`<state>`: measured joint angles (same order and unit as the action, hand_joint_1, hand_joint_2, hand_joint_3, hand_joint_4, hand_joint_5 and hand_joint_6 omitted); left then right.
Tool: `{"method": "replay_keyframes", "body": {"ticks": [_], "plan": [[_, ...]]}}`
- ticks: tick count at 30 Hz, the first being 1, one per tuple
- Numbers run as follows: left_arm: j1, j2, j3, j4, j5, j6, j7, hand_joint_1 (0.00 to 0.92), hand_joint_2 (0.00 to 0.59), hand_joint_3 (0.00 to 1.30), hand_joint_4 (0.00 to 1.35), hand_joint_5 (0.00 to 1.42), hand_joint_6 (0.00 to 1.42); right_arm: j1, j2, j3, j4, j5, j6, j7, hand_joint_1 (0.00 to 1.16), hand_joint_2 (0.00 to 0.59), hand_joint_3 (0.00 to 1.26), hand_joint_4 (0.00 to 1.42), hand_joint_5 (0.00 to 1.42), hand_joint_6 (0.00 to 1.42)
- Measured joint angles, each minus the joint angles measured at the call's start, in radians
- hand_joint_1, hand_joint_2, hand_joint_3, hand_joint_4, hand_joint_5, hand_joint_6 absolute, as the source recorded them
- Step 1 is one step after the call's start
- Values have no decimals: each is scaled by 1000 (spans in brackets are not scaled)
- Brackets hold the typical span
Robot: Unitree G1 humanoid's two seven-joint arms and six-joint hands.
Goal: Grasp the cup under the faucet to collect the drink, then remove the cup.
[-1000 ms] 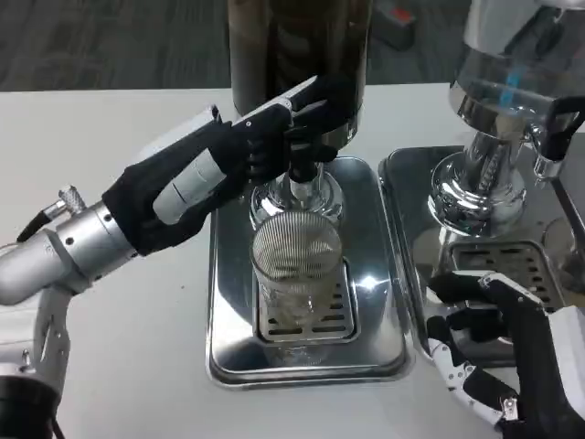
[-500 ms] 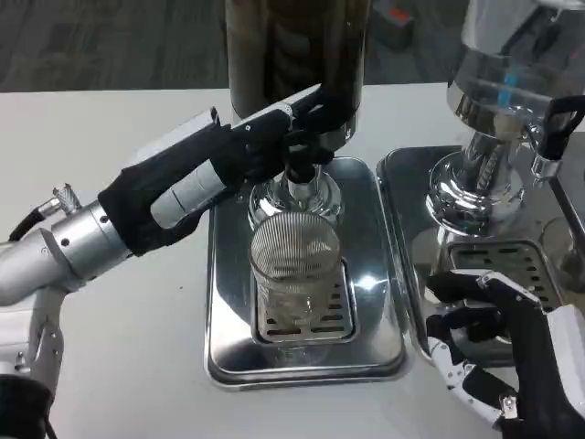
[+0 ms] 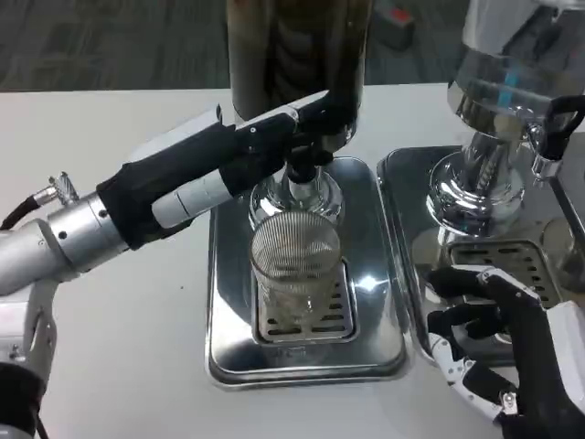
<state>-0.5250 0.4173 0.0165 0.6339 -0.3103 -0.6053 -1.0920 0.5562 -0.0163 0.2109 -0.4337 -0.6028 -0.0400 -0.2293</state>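
left robot hand [image 3: 274,137] stretched flatter than before, fingers open at faucet lever [image 3: 306,151] above ribbed cup [image 3: 294,265]

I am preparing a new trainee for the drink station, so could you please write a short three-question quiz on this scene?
1. True or false: the ribbed glass cup stands upright on the grate of the left steel tray.
2. Which hand reaches the tap of the dark dispenser? A) left hand B) right hand C) both
3. Fill in: the right hand lies over the front of the ______ tray, beside the cup, holding nothing.

Key
1. True; neither hand touches the cup.
2. A; its fingers are at the tap above the cup.
3. Right.
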Motion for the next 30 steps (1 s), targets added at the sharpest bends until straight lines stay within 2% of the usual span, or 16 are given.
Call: {"method": "replay_keyframes", "body": {"ticks": [30], "plan": [[-17, 40, -79, 33, 73, -175, 65, 0, 40, 64, 0, 20, 146, -3, -16, -8, -1, 5, 5, 7, 1067, 426, 480, 432, 531, 541]]}}
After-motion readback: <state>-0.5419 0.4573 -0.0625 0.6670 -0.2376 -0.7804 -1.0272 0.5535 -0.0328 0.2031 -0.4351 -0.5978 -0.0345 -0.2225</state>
